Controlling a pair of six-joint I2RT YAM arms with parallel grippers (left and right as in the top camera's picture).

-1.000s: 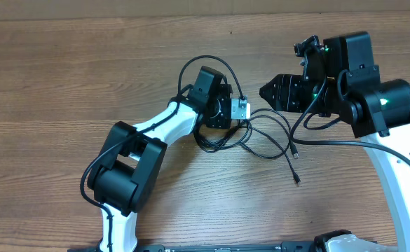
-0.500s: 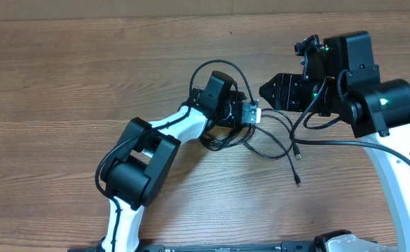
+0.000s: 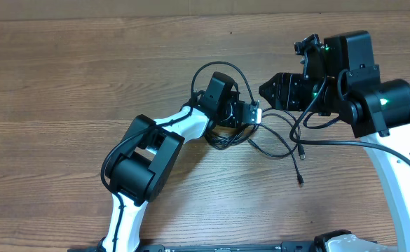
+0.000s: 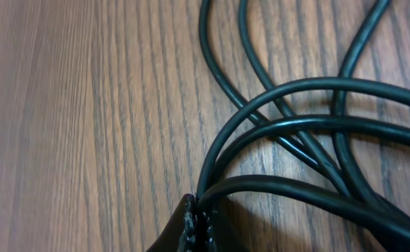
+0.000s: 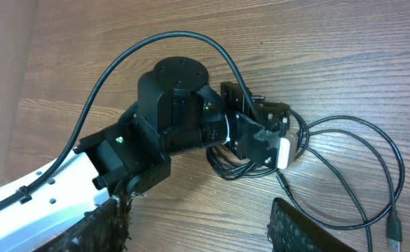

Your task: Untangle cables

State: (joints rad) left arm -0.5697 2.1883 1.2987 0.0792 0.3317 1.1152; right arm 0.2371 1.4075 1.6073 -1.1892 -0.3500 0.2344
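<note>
Changes against one second ago, near to far:
- Plug (image 3: 301, 180) at the loose cable end: shifted slightly to the right, lying flat on the wood.
- Cables (image 3: 278, 140): at mid-surface, between the two tools, loops crossing one another (image 4: 296, 126).
- Left tool (image 3: 254, 114): moved right, closer to the right tool. Previously parted, now pinched tight on a strand of the cables, tips down at the wood (image 4: 196, 225).
- Right tool (image 3: 266, 90): same place, just beyond the bundle. Fingers spread wide, nothing between them.

Room for moving:
- Surface (image 3: 57, 84): bare wood from the near edge all along the left side.
- Far edge: well apart from the cables.
</note>
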